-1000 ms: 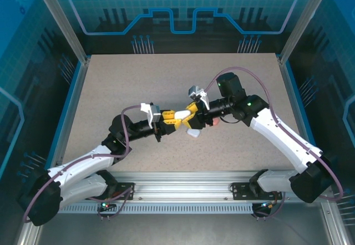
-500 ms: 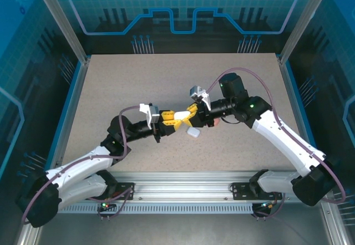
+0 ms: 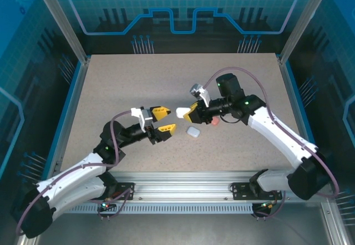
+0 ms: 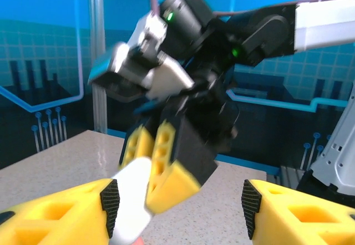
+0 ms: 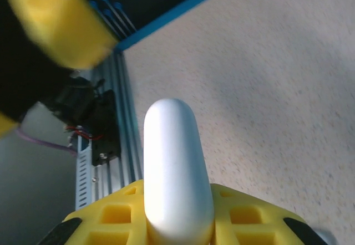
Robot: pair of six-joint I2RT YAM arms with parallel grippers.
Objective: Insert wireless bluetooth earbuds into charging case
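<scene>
The top camera looks down from the near edge; the wrist cameras, close behind their fingers, face each other mid-surface.

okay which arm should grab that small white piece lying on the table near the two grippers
Left. The left gripper is open and empty, with the white piece lying just beyond its fingertips. The right gripper is shut on a rounded white case, so it is probably occupied.

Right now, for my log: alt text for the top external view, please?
The right gripper holds a rounded white case above the middle of the speckled table, while the open left gripper faces it across a gap. Another white piece lies on the table near them, and a pink item peeks from under the right arm.
</scene>
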